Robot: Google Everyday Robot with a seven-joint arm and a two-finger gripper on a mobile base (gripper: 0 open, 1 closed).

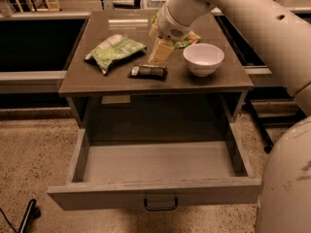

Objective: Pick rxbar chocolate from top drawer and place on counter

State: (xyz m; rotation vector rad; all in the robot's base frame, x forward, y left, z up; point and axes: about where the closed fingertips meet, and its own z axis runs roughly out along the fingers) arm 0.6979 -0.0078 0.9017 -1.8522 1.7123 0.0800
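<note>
The rxbar chocolate (148,71), a black-wrapped bar, lies flat on the counter (112,81) near its front middle, free of the gripper. My gripper (160,51), with pale yellow fingers, hangs just above and behind the bar, open and empty, apart from it. The top drawer (155,191) is pulled fully out below the counter, and its grey inside shows nothing in it. Its dark handle (160,204) is at the front middle.
A green snack bag (115,50) lies on the counter left of the bar. A white bowl (203,58) stands to the right. Another green bag (188,38) shows partly behind my arm. My robot's body (286,178) fills the right side.
</note>
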